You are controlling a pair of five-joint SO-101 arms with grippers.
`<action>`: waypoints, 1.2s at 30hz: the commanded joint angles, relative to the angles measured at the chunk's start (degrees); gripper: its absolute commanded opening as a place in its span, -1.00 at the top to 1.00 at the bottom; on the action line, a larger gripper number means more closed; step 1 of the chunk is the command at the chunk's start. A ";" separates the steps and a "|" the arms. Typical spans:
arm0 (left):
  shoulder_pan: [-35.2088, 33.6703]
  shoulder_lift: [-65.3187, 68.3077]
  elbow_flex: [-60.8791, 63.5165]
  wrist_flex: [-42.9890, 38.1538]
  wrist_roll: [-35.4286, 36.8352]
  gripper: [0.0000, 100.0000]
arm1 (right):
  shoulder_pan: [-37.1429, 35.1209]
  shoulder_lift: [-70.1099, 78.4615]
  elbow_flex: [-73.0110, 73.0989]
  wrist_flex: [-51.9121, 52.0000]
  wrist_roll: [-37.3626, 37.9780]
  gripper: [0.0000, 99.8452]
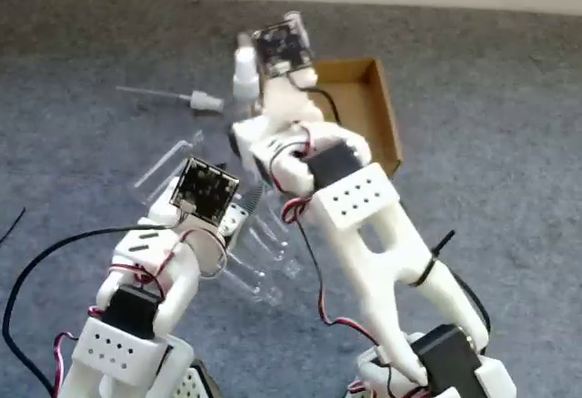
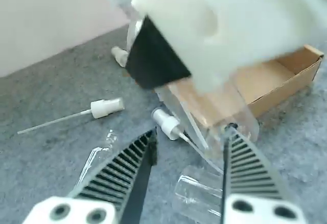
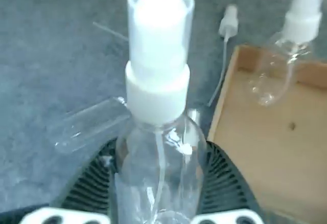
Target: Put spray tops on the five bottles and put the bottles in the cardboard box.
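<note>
Resting inside cardboard box (image 3: 276, 152): one spray-topped bottle (image 3: 271, 75).

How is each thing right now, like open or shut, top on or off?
left gripper: open, empty.
right gripper: shut on held bottle.
held bottle: spray top on.
boxed bottle: spray top on, in cardboard box.
loose spray top: lying on carpet.
bare bottle: topless, lying down.

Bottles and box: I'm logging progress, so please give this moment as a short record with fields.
right gripper: shut on held bottle, spray top fitted
box: one topped bottle inside
left gripper: open, above bare bottles lying on carpet
loose top: on carpet, tube attached
</note>
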 commanded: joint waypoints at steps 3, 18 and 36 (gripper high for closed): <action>0.40 -0.75 1.63 -3.52 -0.26 0.60 | -1.01 -0.57 -3.91 5.41 -0.53 0.99; -2.15 -0.66 3.03 -6.68 -0.26 0.60 | -0.92 -7.87 -3.82 9.98 -0.53 0.99; -2.42 -1.36 4.62 -3.34 -0.44 0.61 | 24.66 11.30 -14.20 -8.66 8.79 0.99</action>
